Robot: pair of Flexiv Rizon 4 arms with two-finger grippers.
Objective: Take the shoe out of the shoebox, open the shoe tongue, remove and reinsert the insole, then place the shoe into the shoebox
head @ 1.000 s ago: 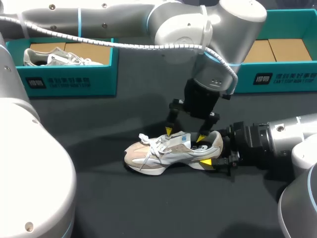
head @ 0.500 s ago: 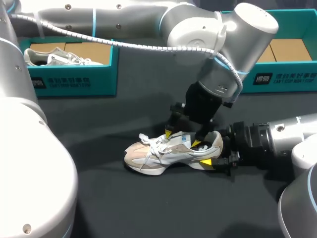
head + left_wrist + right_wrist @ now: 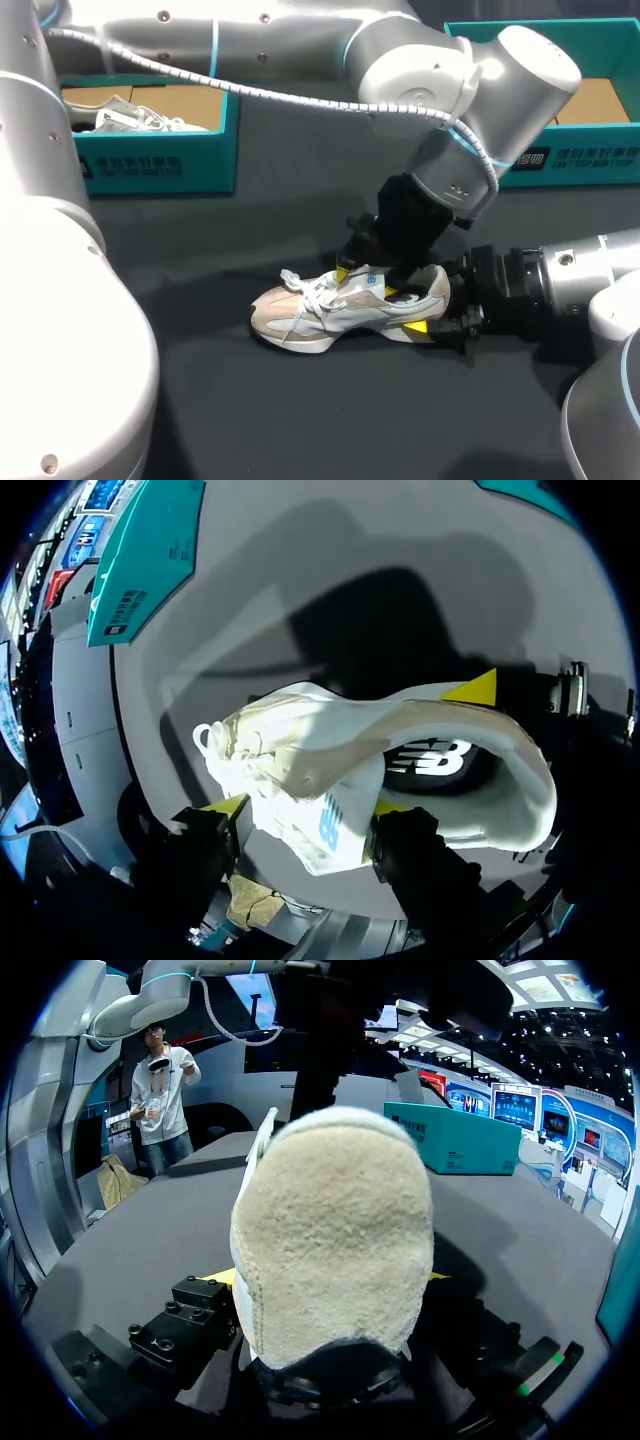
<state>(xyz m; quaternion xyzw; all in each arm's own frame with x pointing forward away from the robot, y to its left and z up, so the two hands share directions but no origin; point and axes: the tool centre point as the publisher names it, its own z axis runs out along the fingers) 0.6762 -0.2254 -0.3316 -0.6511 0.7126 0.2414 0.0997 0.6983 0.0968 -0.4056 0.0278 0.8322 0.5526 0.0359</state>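
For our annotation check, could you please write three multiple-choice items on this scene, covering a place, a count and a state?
1. Where is the beige shoe? A) inside a box B) held in the air C) on the table
2. How many teal shoeboxes show? A) one B) two C) three
3. The right gripper is: A) shut on the shoe's heel B) open above the shoe C) resting away from the shoe
Answers: 1 C, its sole rests on the dark surface; 2 B, the left shoebox and the right shoebox; 3 A, its yellow tips flank the heel on both sides.
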